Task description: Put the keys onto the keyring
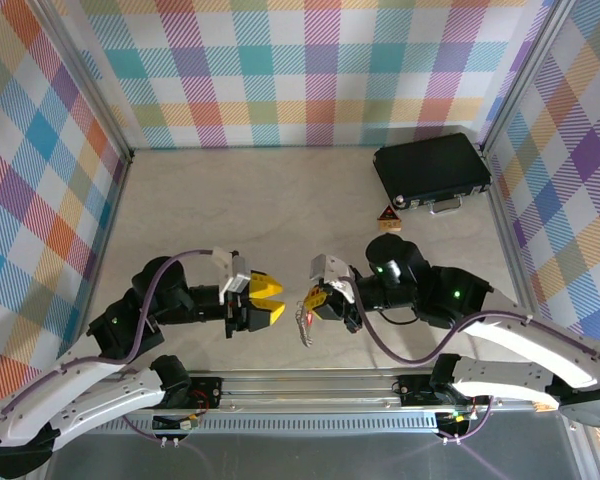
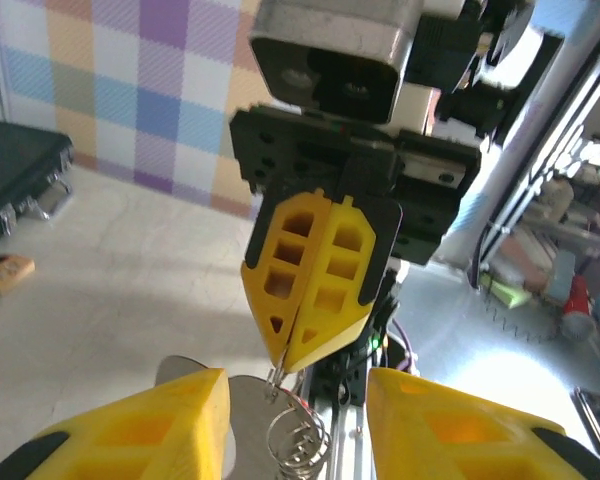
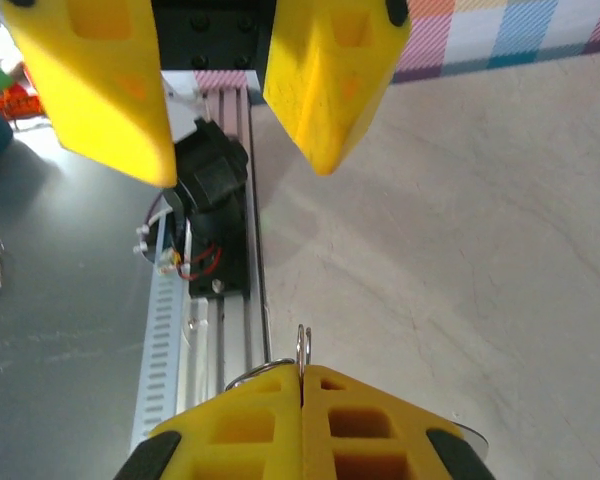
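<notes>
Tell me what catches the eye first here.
Centre front, the yellow-fingered right gripper is shut on the keyring, which dangles from its tips. The left gripper faces it closely, fingers open. A black case lies at the far right.

The tabletop [image 1: 280, 200] was a pale cream slab with faint marbling, closed in along its far, left and right edges by checked panels [image 1: 310, 70]. In the far right corner a black case [image 1: 432, 168] lay flat with its lid shut, its silvery latches and handle facing the near edge. Just beside the case's near left corner sat a small orange-brown triangular block [image 1: 388, 217]. A slotted aluminium rail [image 1: 310, 385] ran along the near edge.
</notes>
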Robot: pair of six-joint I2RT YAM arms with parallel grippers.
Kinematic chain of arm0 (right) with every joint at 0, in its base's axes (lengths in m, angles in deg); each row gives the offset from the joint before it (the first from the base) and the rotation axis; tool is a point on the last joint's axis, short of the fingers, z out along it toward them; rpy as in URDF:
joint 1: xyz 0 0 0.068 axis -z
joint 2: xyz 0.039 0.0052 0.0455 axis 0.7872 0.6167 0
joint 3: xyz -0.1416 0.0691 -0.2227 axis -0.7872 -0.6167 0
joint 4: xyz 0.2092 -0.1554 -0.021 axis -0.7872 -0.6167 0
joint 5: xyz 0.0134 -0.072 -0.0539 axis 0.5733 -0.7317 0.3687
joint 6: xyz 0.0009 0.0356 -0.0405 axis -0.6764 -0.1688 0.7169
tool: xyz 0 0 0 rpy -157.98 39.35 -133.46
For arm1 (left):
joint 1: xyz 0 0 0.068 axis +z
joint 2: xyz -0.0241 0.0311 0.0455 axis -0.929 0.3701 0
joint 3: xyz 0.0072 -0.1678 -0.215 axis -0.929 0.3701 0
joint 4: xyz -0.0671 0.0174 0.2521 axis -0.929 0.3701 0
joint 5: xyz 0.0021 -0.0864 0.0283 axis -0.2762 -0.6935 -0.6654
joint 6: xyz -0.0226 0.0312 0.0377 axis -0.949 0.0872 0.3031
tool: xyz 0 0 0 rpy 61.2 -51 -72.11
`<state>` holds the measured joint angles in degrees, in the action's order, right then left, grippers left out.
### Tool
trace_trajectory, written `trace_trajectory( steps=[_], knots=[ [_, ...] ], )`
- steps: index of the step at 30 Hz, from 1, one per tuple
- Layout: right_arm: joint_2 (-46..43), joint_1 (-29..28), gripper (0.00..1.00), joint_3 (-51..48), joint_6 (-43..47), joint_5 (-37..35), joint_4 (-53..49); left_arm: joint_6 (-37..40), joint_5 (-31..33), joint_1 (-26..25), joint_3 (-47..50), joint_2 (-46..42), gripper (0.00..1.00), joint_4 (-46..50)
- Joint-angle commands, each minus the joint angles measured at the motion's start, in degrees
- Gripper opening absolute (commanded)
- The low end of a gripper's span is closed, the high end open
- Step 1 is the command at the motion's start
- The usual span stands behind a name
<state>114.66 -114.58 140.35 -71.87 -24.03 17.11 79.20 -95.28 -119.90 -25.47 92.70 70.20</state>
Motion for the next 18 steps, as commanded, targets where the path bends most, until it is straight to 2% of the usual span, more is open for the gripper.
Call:
trace_trajectory(
  steps=[1, 7, 11, 18],
  knots=[
    [2.32, -0.58, 0.0, 4.63, 6.26, 0.34, -7.07, 2.32, -1.32, -0.28, -3.93, 3.44, 0.41, 8.77],
    [3.5, -0.59, 0.0, 7.1, 8.28, 3.33, -7.02, 3.99, -1.26, -1.46, -4.06, 4.55, 0.4, 8.87],
    [4.92, -0.5, 0.0, 9.15, 8.96, 6.49, -8.9, 4.37, -1.12, -1.9, -3.67, 4.68, 0.34, 8.6],
    [7.07, -0.61, 0.0, 12.01, 9.78, 7.45, -11.79, 4.6, -2.73, -3.73, -2.42, 4.81, 0.35, 5.09]
  ],
)
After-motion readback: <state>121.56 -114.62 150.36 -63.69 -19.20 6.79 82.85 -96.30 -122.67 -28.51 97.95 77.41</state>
